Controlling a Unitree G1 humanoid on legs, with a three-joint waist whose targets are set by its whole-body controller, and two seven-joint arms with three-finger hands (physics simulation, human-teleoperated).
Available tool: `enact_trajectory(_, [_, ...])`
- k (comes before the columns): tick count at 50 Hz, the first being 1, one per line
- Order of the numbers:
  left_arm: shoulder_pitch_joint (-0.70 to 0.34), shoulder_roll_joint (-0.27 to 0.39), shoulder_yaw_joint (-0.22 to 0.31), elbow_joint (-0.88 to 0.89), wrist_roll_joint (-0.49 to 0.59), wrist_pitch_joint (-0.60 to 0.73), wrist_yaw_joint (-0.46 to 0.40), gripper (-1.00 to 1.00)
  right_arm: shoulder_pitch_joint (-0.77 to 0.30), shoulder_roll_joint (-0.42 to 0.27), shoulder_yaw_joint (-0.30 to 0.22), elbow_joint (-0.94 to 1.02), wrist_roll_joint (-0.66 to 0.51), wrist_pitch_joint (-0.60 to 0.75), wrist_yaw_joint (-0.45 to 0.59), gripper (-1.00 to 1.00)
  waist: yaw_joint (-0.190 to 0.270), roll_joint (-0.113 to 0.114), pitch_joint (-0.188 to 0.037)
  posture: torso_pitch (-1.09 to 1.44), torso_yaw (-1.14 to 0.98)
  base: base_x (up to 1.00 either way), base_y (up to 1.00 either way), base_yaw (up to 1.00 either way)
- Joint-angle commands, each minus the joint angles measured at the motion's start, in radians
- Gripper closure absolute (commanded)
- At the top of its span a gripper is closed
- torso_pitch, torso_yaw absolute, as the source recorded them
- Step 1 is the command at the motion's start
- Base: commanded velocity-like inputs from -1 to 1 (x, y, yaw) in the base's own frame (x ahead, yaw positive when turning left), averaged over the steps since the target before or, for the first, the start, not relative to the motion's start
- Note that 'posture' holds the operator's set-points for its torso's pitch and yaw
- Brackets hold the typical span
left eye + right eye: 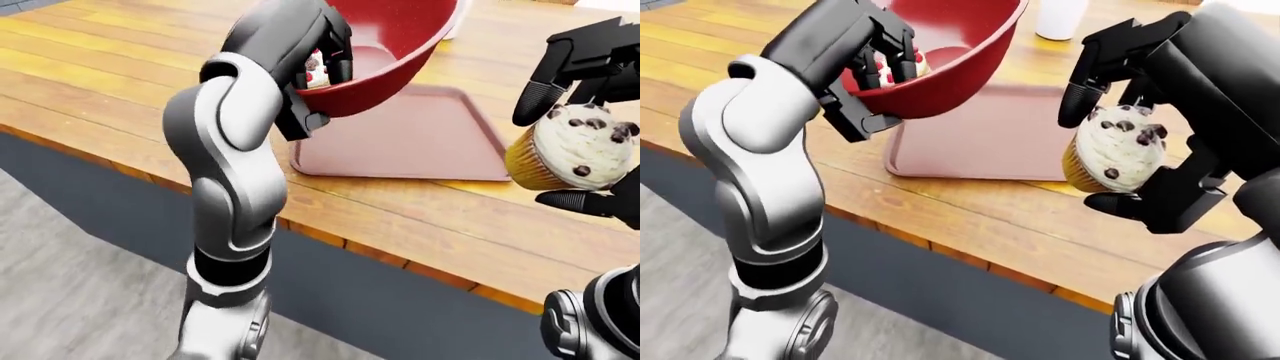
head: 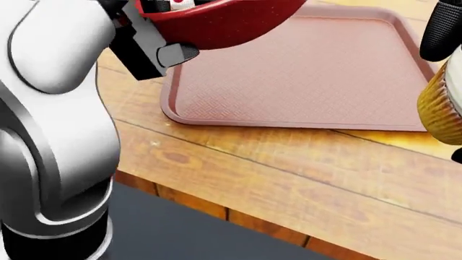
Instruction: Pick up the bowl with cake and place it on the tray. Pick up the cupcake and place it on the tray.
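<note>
Right-eye view shows it best: the wooden counter [image 1: 940, 217] carries a pink tray [image 1: 980, 142] sitting near its edge closest to the robot, and nothing is on the tray yet.

Biggest worry for me is the red bowl [image 1: 950, 52]. It's up in the air over the tray's left end and tilted pretty hard, open side leaning toward the top left of the view. The strawberry cake [image 1: 902, 66] sits low inside against the wall by the fingers, so if the tilt gets worse on the way down I'd guess the cake slides or tips out. The left hand [image 1: 880, 56] is pinching the bowl's rim, fingers inside, thumb underneath, and a rim pinch like that could let the bowl swing.

Second risk: the chocolate-chip cupcake [image 1: 1115, 154]. The right hand [image 1: 1120, 127] is clamped around it, fingers over the top, thumb below, hovering just off the tray's right end, above the counter. Both hands come in close together, so a bump looks possible, and squeezing soft frosting could make it slip.
</note>
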Motion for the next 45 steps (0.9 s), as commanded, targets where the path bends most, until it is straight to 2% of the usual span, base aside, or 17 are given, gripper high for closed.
enact_trajectory(1, [-0.043, 0.003, 0.003, 0.014, -0.020, -0.031, 0.060, 1.00, -0.024, -0.015, -0.016, -0.005, -0.004, -0.001, -0.030, 1.00, 0.000, -0.004, -0.030, 0.00, 0.00, 0.00, 0.00, 0.00])
enact_trajectory(10, [-0.002, -0.025, -0.031, 0.065, 0.000, -0.080, 0.076, 1.00, -0.007, -0.031, -0.030, -0.010, 0.021, 0.008, -0.050, 1.00, -0.002, -0.005, -0.033, 0.00, 0.00, 0.00, 0.00, 0.00])
enact_trajectory(16, [0.009, -0.030, -0.020, 0.110, 0.006, -0.107, 0.109, 1.00, 0.004, -0.049, -0.038, -0.014, 0.042, 0.021, -0.062, 1.00, -0.001, -0.009, -0.031, 0.00, 0.00, 0.00, 0.00, 0.00])
enact_trajectory(28, [0.074, -0.045, -0.036, 0.131, 0.022, -0.151, 0.131, 1.00, 0.025, -0.067, -0.046, -0.020, 0.070, 0.032, -0.084, 1.00, 0.003, -0.013, -0.031, 0.00, 0.00, 0.00, 0.00, 0.00])
enact_trajectory(45, [0.093, -0.073, -0.048, 0.164, 0.030, -0.178, 0.159, 1.00, 0.065, -0.073, -0.064, -0.037, 0.100, 0.037, -0.107, 1.00, 0.007, -0.019, -0.032, 0.00, 0.00, 0.00, 0.00, 0.00])
